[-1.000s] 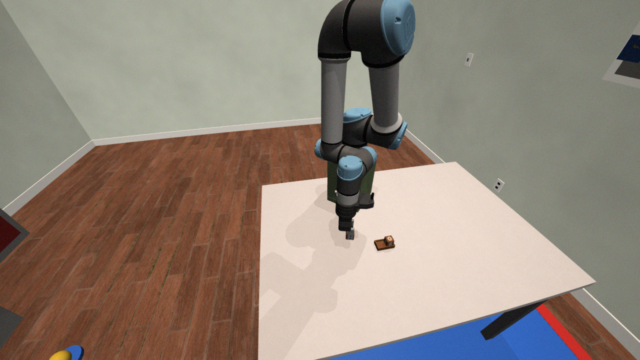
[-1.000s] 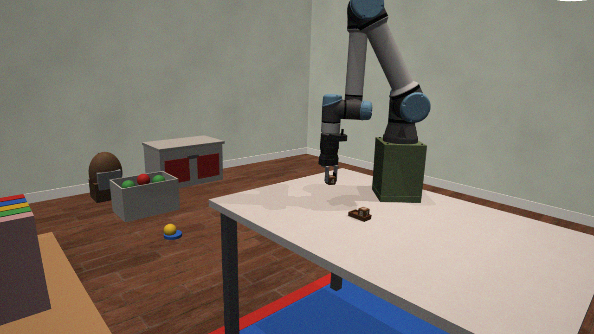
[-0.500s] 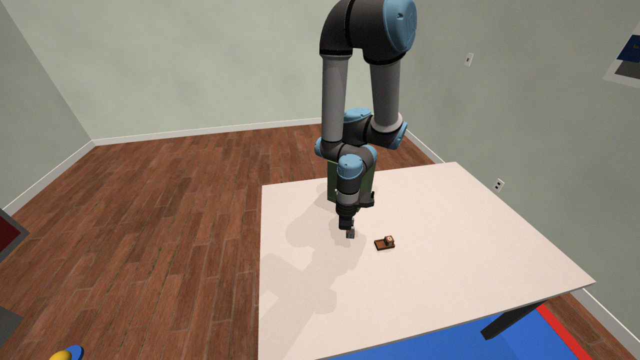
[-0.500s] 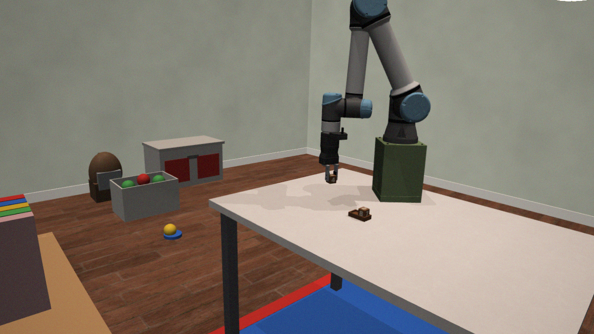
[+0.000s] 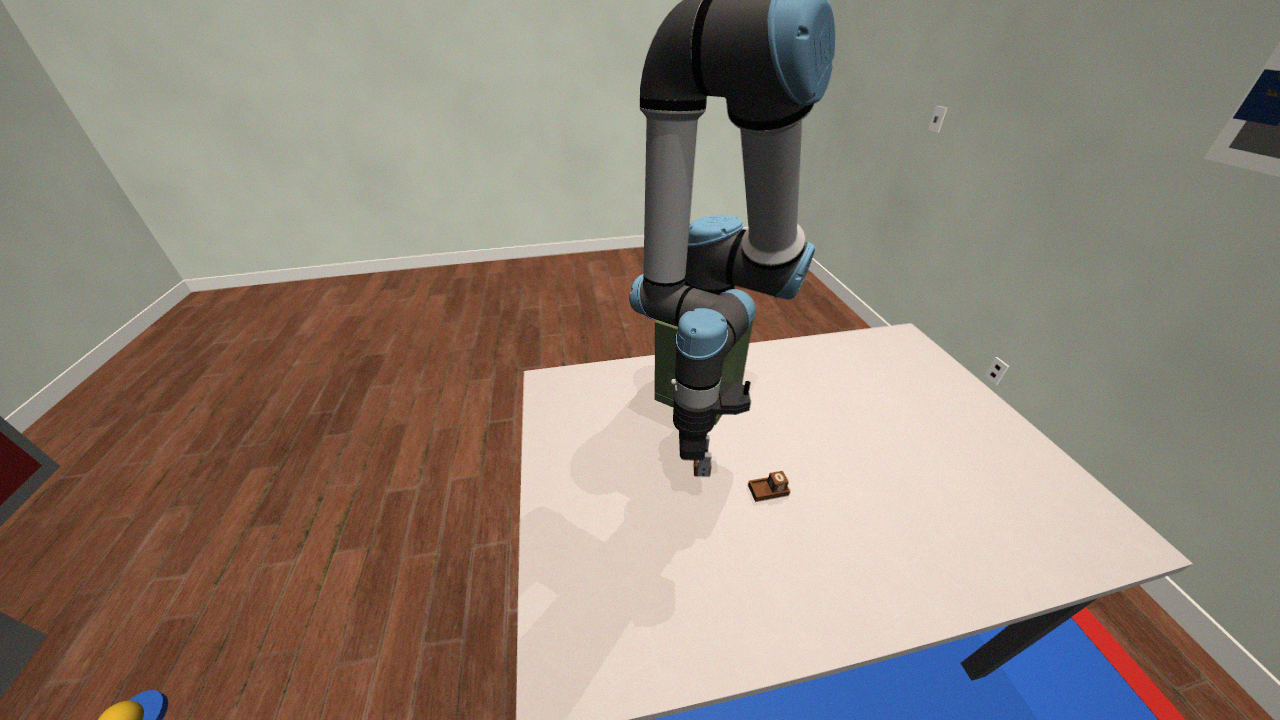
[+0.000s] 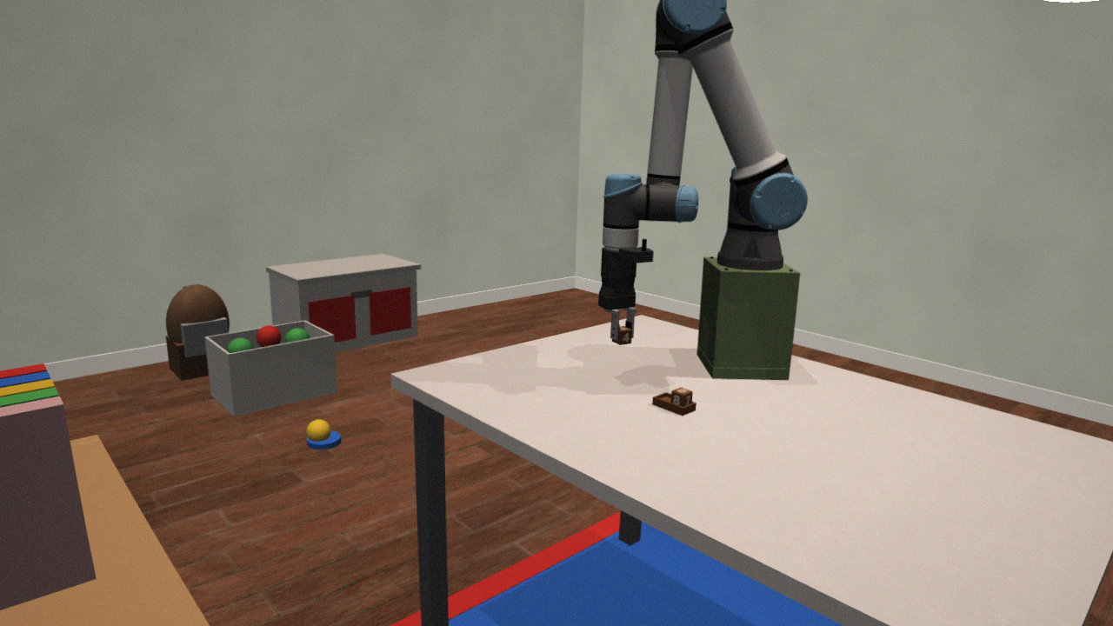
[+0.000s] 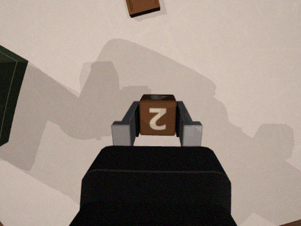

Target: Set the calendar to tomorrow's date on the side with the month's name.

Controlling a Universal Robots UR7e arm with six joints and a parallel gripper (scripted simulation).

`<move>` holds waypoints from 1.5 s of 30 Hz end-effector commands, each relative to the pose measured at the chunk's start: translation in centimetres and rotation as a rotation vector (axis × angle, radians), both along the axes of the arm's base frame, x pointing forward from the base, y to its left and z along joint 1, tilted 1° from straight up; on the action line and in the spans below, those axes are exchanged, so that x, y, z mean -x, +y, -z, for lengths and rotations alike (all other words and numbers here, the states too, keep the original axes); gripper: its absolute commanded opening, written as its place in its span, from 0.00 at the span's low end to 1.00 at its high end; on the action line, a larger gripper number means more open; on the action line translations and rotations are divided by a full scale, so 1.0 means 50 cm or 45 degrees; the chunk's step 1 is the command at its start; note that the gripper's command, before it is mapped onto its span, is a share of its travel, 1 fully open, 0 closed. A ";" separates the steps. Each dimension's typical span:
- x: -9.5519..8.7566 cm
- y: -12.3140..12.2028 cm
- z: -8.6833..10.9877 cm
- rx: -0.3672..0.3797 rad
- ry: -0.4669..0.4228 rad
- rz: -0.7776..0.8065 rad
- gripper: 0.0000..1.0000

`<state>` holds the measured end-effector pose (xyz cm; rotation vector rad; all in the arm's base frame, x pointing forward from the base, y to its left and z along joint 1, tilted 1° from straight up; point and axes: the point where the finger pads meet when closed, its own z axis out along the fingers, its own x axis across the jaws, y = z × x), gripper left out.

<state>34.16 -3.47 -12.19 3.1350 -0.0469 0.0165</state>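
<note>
One cube (image 5: pixel 696 466) (image 6: pixel 624 335) (image 7: pixel 157 117) at left, grasped between both fingers of gripper (image 5: pixel 702 465) (image 6: pixel 623 335) (image 7: pixel 157 112), light "2" on face toward wrist view. Tray (image 5: pixel 760 492) (image 6: pixel 668 407) (image 7: pixel 145 9) to right, on pale table (image 5: pixel 850 573) (image 6: pixel 816 467) (image 7: pixel 219 31); second cube (image 5: pixel 777 480) (image 6: pixel 682 396) in its right part, left part bare.
</note>
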 end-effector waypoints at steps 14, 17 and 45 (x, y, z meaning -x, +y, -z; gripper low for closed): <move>0.002 0.031 -0.001 0.008 0.000 -0.543 0.60; 0.004 0.036 -0.001 0.009 0.001 -0.643 0.60; 0.008 0.071 -0.001 0.018 0.007 -1.474 0.60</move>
